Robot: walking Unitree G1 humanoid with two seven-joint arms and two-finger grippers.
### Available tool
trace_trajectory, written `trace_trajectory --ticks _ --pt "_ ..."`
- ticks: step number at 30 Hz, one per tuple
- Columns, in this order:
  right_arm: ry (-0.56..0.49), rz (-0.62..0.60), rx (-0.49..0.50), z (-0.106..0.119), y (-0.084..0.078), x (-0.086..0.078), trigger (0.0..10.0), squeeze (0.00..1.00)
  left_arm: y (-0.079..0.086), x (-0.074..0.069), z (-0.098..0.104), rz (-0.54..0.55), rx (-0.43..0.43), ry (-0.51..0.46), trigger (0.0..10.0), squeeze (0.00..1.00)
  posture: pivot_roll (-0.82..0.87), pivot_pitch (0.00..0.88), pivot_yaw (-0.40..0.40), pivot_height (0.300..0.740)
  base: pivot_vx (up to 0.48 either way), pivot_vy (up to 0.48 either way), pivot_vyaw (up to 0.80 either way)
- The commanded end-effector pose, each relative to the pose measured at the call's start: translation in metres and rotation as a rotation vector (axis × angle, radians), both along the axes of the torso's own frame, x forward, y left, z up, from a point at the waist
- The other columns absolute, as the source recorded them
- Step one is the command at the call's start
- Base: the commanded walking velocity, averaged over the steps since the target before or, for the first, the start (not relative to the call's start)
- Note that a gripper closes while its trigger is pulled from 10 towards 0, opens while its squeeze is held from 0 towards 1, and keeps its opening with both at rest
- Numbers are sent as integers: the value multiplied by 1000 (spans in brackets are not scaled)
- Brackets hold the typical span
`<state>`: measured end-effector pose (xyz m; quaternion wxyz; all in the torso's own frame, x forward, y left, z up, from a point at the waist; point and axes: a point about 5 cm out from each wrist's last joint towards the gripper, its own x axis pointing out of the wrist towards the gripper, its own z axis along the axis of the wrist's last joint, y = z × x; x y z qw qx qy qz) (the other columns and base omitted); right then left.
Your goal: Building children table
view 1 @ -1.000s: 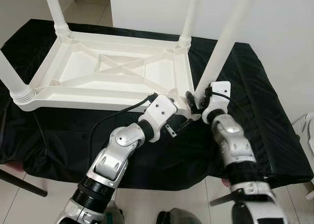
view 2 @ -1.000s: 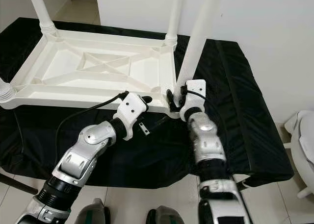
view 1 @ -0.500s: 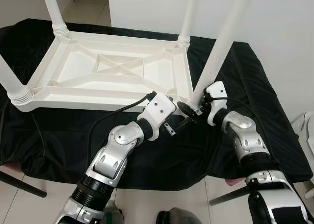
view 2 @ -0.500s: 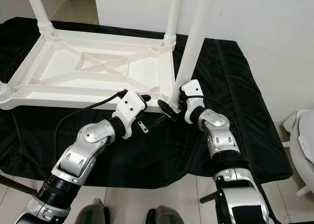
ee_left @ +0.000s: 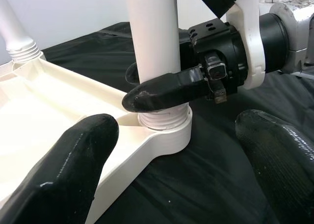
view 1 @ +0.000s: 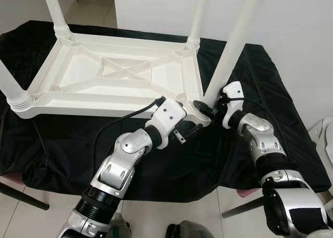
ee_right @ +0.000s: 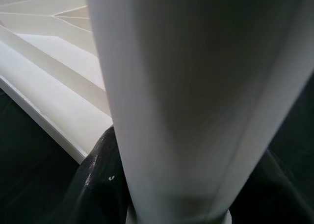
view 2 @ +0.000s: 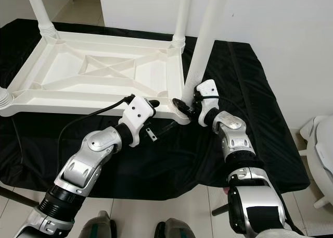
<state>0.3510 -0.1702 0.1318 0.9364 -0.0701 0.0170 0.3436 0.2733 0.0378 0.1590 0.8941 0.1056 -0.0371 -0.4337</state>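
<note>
A white plastic children's table [view 1: 104,107] lies upside down on a black-covered surface [view 1: 270,128]. Three legs stand in its corner sockets: far left [view 1: 56,9], far right [view 1: 197,14] and near left [view 1: 10,84]. The fourth leg [view 1: 231,45] rises slightly tilted from the near right corner socket [ee_left: 164,128]. My right gripper [view 1: 205,107] is shut on this leg just above the socket; one finger [ee_left: 167,89] wraps across its base. My left gripper [view 1: 190,131] hangs open just in front of that corner, its fingers [ee_left: 73,170] spread wide and holding nothing.
The black cloth ends at the front edge [view 1: 182,196], with tiled floor below. A white wall [view 1: 291,19] rises behind the right side. A black cable [view 1: 119,122] runs from my left wrist. A dark rod [view 1: 21,196] sticks out at the lower left.
My right forearm has swung out to the right and its wrist has turned, while the gripper stays on the leg's base. The left arm has hardly moved.
</note>
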Motion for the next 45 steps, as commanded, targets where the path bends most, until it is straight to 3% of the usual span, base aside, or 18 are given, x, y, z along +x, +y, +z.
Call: trace_trajectory --ticks 1,8,9,11,12,18,19,22,23,24,25,26,30,31,34,43,44,45 --pt "-1 28 -26 -2 0 -1 0 0 0 -1 0 10 -1 -5 10000 0 -1 0 -62 740 0 0 0" --pt "7 16 -8 -6 -2 -4 0 0 -1 0 0 7 -1 -5 10000 0 -8 0 -61 740 0 0 0" --pt "8 8 -4 -7 -3 -4 3294 0 -1 -1 0 6 -2 -4 10000 0 -8 0 -61 740 0 0 0" --pt "8 8 -4 -7 -3 -4 3294 0 -1 -1 0 6 -2 -4 10000 0 -8 0 -61 740 0 0 0" --pt "22 -37 -3 -9 -4 -4 10000 0 -1 -1 0 6 -3 -3 10000 0 -7 0 -67 740 0 0 0" --pt "20 -144 -2 -11 -3 -4 10000 0 -1 -3 -1 8 -6 1 10000 0 -6 0 -73 740 0 0 0" --pt "16 -247 27 -10 1 -7 10000 0 -1 -4 -2 10 -7 5 10000 0 -9 4 -72 740 0 0 0" --pt "14 -316 49 -9 4 -9 10000 0 -2 -4 -3 11 -8 8 10000 0 -9 4 -72 740 0 0 0" --pt "13 -418 82 -8 5 -12 10000 0 -2 -5 -3 11 -9 10 10000 0 -9 4 -71 740 0 0 0" --pt "-37 -635 90 -6 3 -19 10000 0 -1 -5 -4 10 -8 12 10000 0 -15 4 -67 740 0 0 0" --pt "-37 -635 90 -6 3 -19 10000 0 -1 -5 -4 10 -8 12 10000 0 -15 4 -67 740 0 0 0" --pt "-40 -724 105 -6 2 -24 10000 0 -1 -4 -4 9 -7 13 10000 0 -15 4 -67 740 0 0 0" --pt "-39 -771 115 -7 2 -26 10000 0 -1 -4 -4 8 -6 13 10000 0 -15 4 -67 740 0 0 0" --pt "-41 -837 115 -7 4 -31 10000 0 -1 -4 -3 6 -6 12 10000 0 -18 2 -67 740 0 0 0" --pt "-51 -812 120 -3 29 -38 10000 0 -3 -4 -3 -3 -6 12 10000 0 -18 2 -61 740 0 0 0" --pt "-30 -846 102 -2 26 -41 10000 0 -2 -4 -3 -1 -2 11 10000 0 -5 0 -68 740 0 0 0" --pt "-18 -851 107 -2 27 -42 10000 788 0 -4 -3 5 -3 10 10000 0 3 0 -73 740 0 0 0" --pt "-18 -851 107 -2 27 -42 10000 788 0 -4 -3 5 -3 10 10000 0 3 0 -73 740 0 0 0"
